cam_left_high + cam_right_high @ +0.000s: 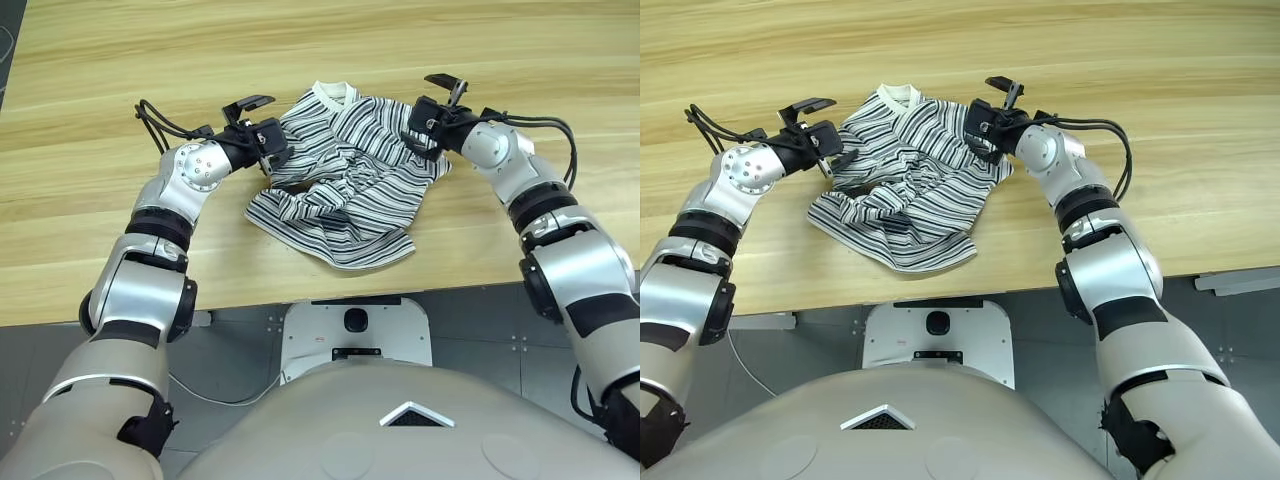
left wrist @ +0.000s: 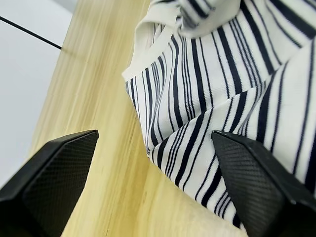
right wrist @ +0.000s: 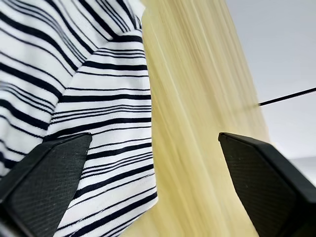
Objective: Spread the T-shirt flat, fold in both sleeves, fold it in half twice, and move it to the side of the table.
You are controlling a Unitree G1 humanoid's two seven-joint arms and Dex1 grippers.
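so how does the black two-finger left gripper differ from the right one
The left gripper sits at the black-and-white striped T-shirt's left edge, the right gripper at its right edge. The right is slightly farther across the light wooden table than the left. Both are open, straddling cloth and wood.

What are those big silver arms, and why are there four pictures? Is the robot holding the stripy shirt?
The silver arms belong to a robot shaped like a person. Two pictures come from cameras in its head, looking down over its arms. The other two come from small cameras on its wrists, so the black wedges there are its own fingers seen up close. On the wooden table lies a crumpled striped T-shirt. The left fingers are at one side of it and the right fingers at the other. Both pairs are wide open, with the shirt's edge between them, so nothing is held yet.
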